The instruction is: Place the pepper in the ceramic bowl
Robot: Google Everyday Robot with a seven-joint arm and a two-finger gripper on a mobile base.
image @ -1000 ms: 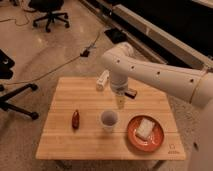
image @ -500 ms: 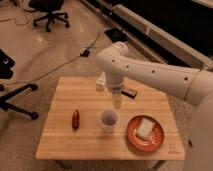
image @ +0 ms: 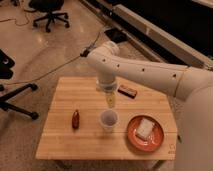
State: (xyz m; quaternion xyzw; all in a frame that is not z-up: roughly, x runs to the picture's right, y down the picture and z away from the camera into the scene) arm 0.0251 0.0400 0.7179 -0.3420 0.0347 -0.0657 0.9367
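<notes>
Speckled pale flooring (image: 30, 50) runs under everything, and a low wooden slat table (image: 65, 145) fills the lower middle of the frame. From where I'm standing the big white arm (image: 140, 72) reaches in from the right edge, bends near the table's far side and drops straight down. Its gripper (image: 110, 103) hangs just above the middle of the tabletop, pointing at the wood, fingers partly open. I can't make out anything pinched in them.

Just below the gripper in the frame, nearly under its tip, stands a pale translucent cup (image: 108, 120), upright and open at the top. Up and to the right of the gripper, near the table's far edge, a dark rectangular block (image: 127, 92) lies flat.

The pepper (image: 75, 119) lies on the bare wood to the left of the cup, clear of it and well apart from the gripper. It is small, dark red-brown and slim, with its long side running roughly up and down the frame.

On the other side of the cup, toward the lower right corner of the table, sits the ceramic bowl (image: 156, 142), wide, shallow and orange-red. A whitish chunk (image: 144, 128) rests inside it. The pepper and the bowl are on opposite sides of the cup.

Beyond the table, a black office chair (image: 49, 12) stands at the upper left, and another chair's wheeled base (image: 12, 97) pokes in at the left edge. A thin cable (image: 55, 72) trails across the floor toward the arm.
</notes>
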